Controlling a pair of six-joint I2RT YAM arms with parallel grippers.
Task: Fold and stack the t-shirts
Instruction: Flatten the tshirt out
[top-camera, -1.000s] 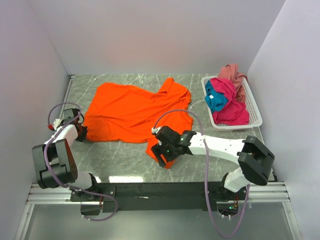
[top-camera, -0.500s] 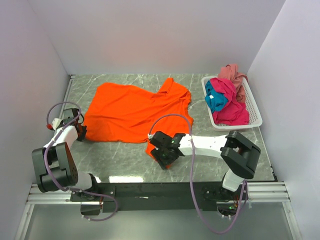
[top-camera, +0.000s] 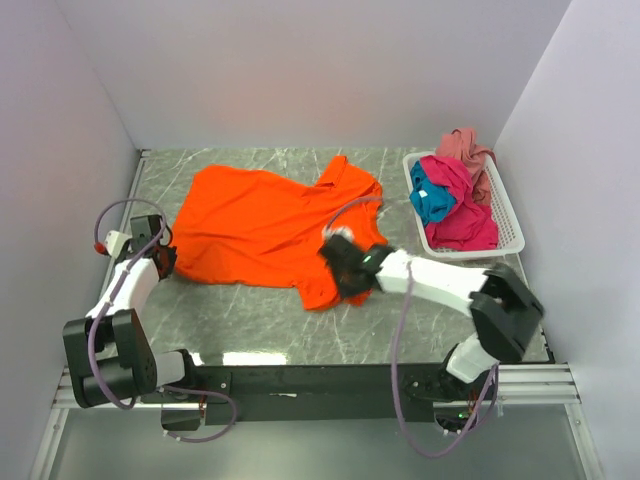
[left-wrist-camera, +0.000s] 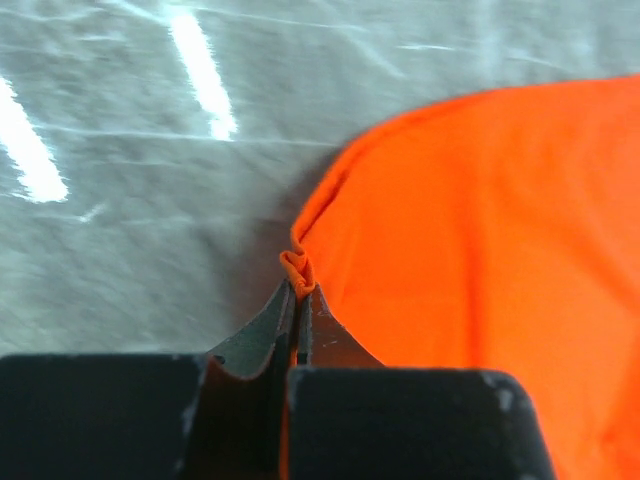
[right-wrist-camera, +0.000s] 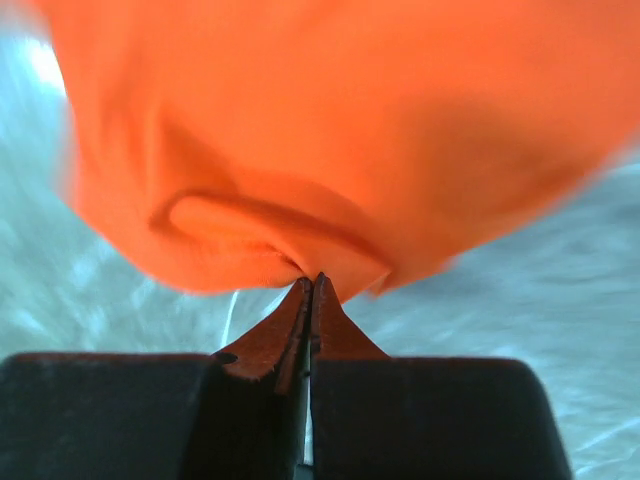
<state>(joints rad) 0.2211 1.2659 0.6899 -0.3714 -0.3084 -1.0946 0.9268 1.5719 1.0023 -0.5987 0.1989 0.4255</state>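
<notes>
The orange shirt (top-camera: 260, 220) lies spread, somewhat rumpled, on the marble table (top-camera: 250, 322), reaching from the left side to near the middle. Its left edge is bunched into a small fold, and the left gripper (left-wrist-camera: 300, 293) is clenched on that fold, low over the table. The right gripper (right-wrist-camera: 311, 286) is clenched too, pinching a gathered bit of the shirt's near right part; in the right wrist view the cloth balloons just beyond the fingertips. The magenta shirt (top-camera: 462, 215), teal shirt (top-camera: 432, 203) and pink shirt (top-camera: 468, 145) sit crumpled together in the white basket (top-camera: 512, 232) at the table's far right, well apart from the orange one.
</notes>
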